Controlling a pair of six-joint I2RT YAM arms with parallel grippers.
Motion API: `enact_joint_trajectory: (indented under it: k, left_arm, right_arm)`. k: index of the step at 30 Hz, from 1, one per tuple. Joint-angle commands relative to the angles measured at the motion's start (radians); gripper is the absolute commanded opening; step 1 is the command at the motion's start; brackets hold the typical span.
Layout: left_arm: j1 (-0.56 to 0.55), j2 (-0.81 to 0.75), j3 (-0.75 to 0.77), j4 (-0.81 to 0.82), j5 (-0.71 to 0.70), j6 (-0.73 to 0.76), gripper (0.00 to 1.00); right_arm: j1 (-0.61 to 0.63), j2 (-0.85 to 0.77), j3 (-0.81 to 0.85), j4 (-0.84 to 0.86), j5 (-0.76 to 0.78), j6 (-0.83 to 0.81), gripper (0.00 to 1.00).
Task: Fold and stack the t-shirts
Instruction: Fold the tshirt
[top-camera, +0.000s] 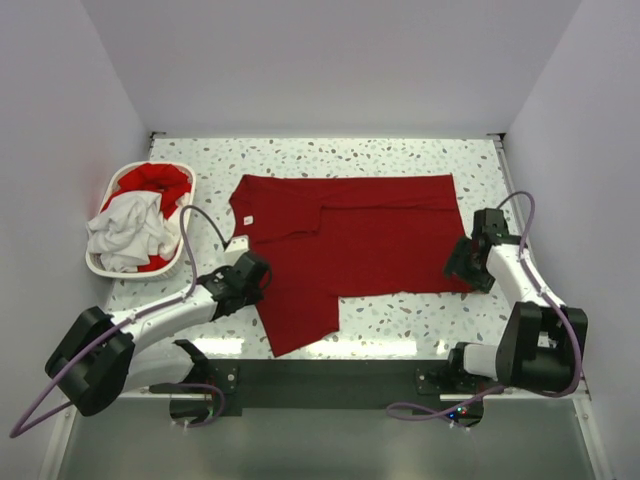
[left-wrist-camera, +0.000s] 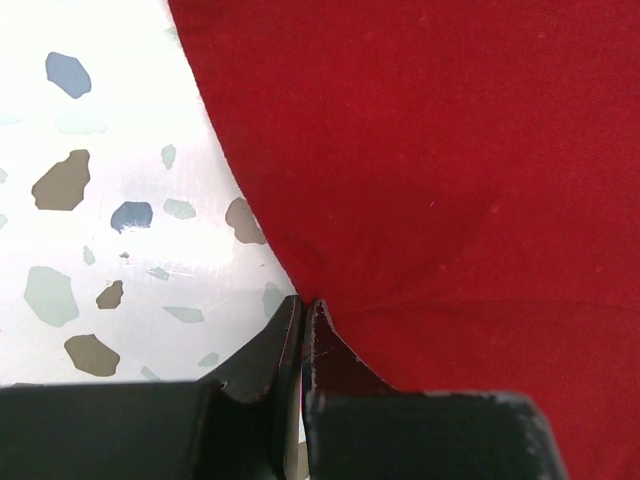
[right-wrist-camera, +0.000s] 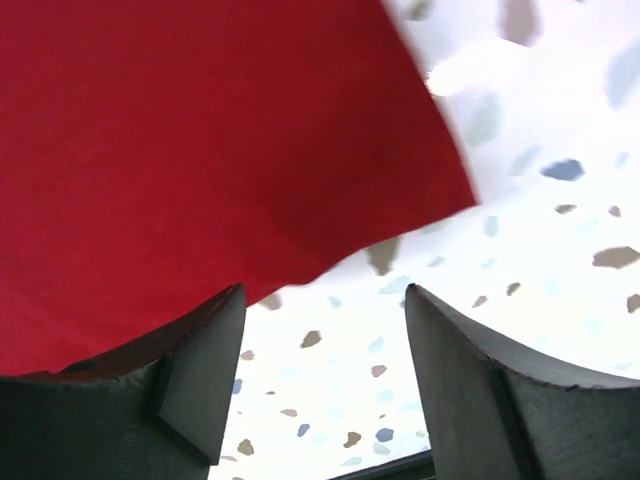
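The left gripper (top-camera: 252, 272) (left-wrist-camera: 303, 303) has its two black fingers pressed together on the edge of a large deep red soft-cloth t-shirt (top-camera: 370, 235) (left-wrist-camera: 450, 150). In the left wrist view, faint creases in the cloth run toward the fingertips, and the hem curves away up and to the left of them. Beside the fingers on that side lies the bare white speckled terrazzo table (top-camera: 400, 155) (left-wrist-camera: 100, 250).

From above, the deep red soft-cloth t-shirt lies flat between the two grippers. Its body stretches from the left gripper across to the right gripper (top-camera: 466, 262) (right-wrist-camera: 322, 295), and one flap reaches toward the near edge just beside the left gripper. A small white neck label (top-camera: 249, 219) shows on the cloth just beyond the left gripper.

The right gripper stands with its fingers wide apart and nothing clamped between them. In its wrist view, the corner of the deep red soft-cloth t-shirt (right-wrist-camera: 180, 150) lies just ahead of the fingertips. The hem passes beneath the tip of the finger on the left of that view, while the other finger stands over bare table (right-wrist-camera: 540, 260).

Farther out from the left gripper, on its outer side, sits a white plastic laundry basket (top-camera: 135, 273). It holds a crumpled white cloth t-shirt (top-camera: 125, 228) on top of a second deep red t-shirt (top-camera: 160, 182).
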Motion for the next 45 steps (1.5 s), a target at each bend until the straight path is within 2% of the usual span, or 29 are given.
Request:
enact_joint_trajectory:
  k: [1, 6, 17, 26, 29, 36, 45]
  left_arm:
    - [-0.003, -0.019, -0.015, 0.006, -0.05, 0.009, 0.0]
    - [-0.003, -0.039, -0.02, 0.002, -0.063, 0.006, 0.0]
    - [-0.005, -0.06, -0.029, 0.011, -0.07, 0.006, 0.0]
    - [-0.005, -0.068, -0.03, 0.012, -0.07, 0.009, 0.0]
    - [-0.005, -0.066, -0.027, 0.009, -0.07, 0.009, 0.0]
    - [-0.003, -0.082, -0.012, -0.023, -0.084, 0.008, 0.0]
    - [-0.002, -0.106, 0.088, -0.104, -0.106, 0.05, 0.0]
  right_arm:
    - [-0.084, 0.0, -0.03, 0.02, 0.026, 0.048, 0.67]
    - [-0.161, -0.002, -0.047, 0.059, 0.034, 0.094, 0.58]
    - [-0.19, 0.089, -0.071, 0.148, 0.027, 0.109, 0.56]
    - [-0.205, 0.138, -0.105, 0.192, 0.017, 0.117, 0.47]
    - [-0.208, 0.156, -0.107, 0.199, -0.001, 0.12, 0.39]
    - [-0.21, 0.121, -0.094, 0.153, 0.004, 0.117, 0.0]
    - [-0.211, -0.028, -0.041, 0.057, -0.01, 0.131, 0.0]
